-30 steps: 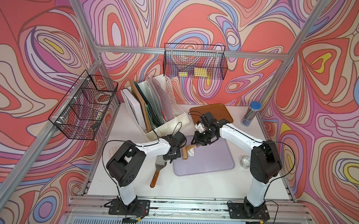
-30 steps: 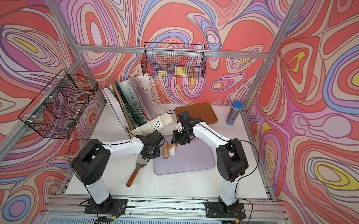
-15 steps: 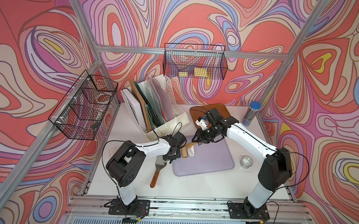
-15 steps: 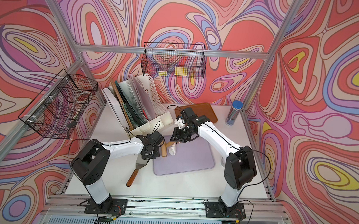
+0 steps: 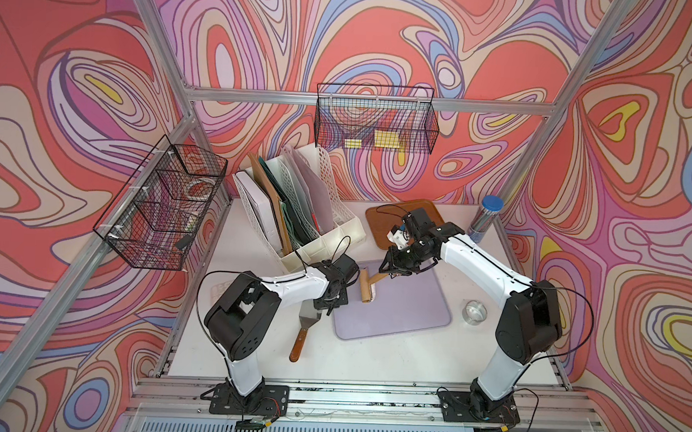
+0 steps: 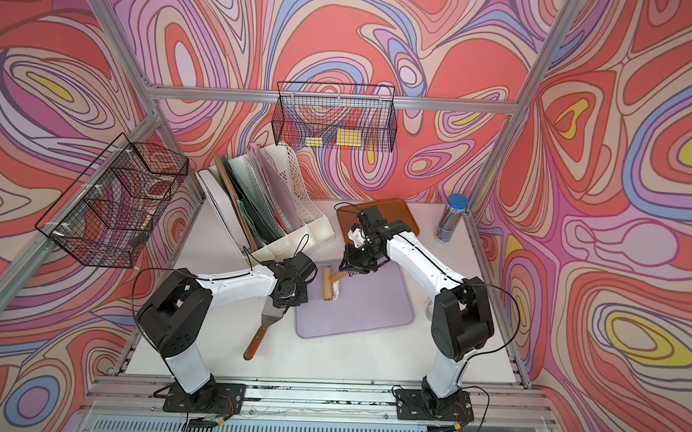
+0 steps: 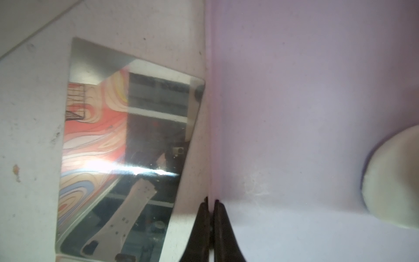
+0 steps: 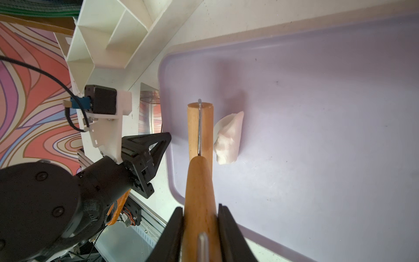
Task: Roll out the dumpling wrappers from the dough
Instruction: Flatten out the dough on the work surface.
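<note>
None of the dumpling wrappers is made yet. Nearest, the left hand [image 7: 210, 204] sits with its fingers together at the purple mat's [image 8: 317, 136] edge. Beyond, the dough [image 8: 229, 136] lies on the mat as a thick folded lump just beside the roller [image 8: 205, 129], whose handle the right hand [image 8: 200, 209] clamps. Flattening looks barely begun.

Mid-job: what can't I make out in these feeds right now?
Dough: part hidden behind the roller in the right wrist view; cut off by the frame edge in the left wrist view.
Left gripper: shut at the mat edge; whether it pinches it is unclear.
Metal ring: too small in a top view.
</note>
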{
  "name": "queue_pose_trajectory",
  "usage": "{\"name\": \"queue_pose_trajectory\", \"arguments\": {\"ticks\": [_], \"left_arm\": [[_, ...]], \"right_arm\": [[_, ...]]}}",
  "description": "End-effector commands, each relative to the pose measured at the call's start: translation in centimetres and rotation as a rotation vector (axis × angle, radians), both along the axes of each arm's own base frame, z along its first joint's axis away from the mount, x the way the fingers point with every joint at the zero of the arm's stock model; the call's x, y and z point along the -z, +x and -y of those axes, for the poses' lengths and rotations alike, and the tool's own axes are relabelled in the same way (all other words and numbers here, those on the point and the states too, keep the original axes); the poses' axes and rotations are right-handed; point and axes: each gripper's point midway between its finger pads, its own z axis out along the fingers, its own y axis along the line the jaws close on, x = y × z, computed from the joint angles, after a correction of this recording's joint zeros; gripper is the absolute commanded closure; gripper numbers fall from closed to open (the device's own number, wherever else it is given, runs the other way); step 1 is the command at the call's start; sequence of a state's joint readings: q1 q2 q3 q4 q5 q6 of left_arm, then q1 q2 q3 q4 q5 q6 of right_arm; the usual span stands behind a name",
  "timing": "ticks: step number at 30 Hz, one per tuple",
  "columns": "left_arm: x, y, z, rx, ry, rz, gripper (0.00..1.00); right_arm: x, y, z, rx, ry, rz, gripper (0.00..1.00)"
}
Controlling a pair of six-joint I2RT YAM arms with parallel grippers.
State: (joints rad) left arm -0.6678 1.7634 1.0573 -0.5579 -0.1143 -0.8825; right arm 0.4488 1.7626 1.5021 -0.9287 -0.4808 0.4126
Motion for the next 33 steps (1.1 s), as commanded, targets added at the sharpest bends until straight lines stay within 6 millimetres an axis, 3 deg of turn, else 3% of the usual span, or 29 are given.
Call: {"name": "queue_pose_trajectory", "arguments": {"ticks": [1,8,12,17,25,33], "left_arm": [[0.4,-1.3,-2.2,0.005,0.098,-0.043,1.0],[0.6,-1.4,-2.2,0.009,0.1,-0.048,1.0],[0.5,-1.5,-2.8,0.009,0.119,-0.048,1.0],[0.9,-1.8,-3.4,0.011,0.127,-0.061,1.0],[1.7,-2.6,-3.8,0.008,0.119,-0.089,1.0],[1.6,-2.6,-3.9,0.003,0.104,-0.089,1.0]], "right_arm": [[0.1,0.0,-1.0,-0.031,0.045,-0.006,1.0],[3.4,-0.2,0.1,-0.019,-0.036,-0.067,1.0],[4.5,0.7,4.1,0.058,-0.106,-0.07,1.0],[6.1,0.1,8.6,0.122,-0.171,-0.125,1.0],[11.4,-2.1,13.5,0.196,-0.333,-0.246,1.0],[12.7,-3.1,18.0,0.196,-0.588,-0.265,1.0]]}}
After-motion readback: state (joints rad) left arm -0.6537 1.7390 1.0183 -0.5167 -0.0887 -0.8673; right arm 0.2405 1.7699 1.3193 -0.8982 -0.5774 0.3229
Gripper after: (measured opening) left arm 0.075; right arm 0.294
